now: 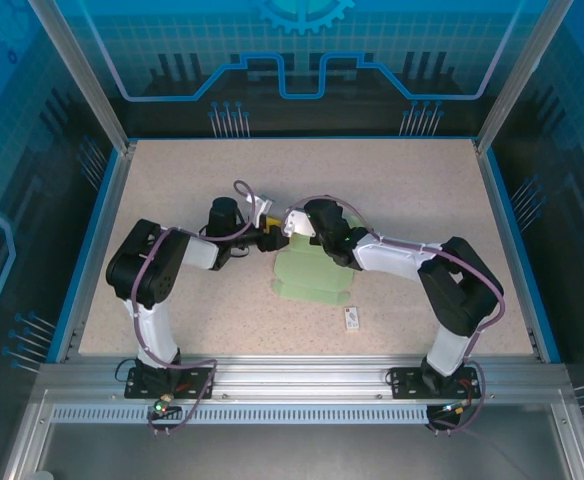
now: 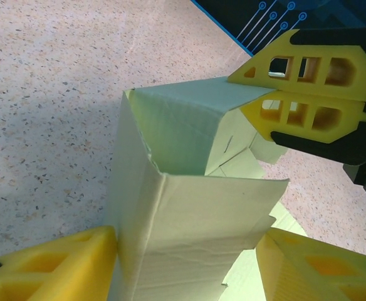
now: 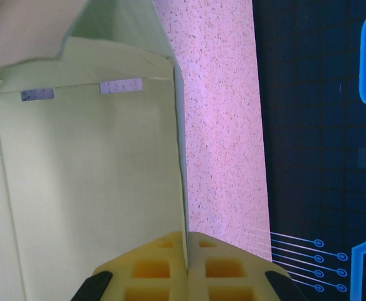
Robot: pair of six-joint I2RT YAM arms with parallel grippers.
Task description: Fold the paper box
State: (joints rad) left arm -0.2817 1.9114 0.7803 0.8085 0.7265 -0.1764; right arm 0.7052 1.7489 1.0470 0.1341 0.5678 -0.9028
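Right gripper (image 3: 187, 246) clamped on wall of pale mint-green thin card box (image 2: 189, 219) | left gripper (image 2: 186, 251) astride it, grip unclear | risk: my tugging tears the crease

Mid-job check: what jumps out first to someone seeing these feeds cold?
At the centre, the mint-green paper box stands half raised. The right gripper is pinched shut on a thin flap edge, while the left gripper brackets an upright wall section. A small white tag lies nearby.
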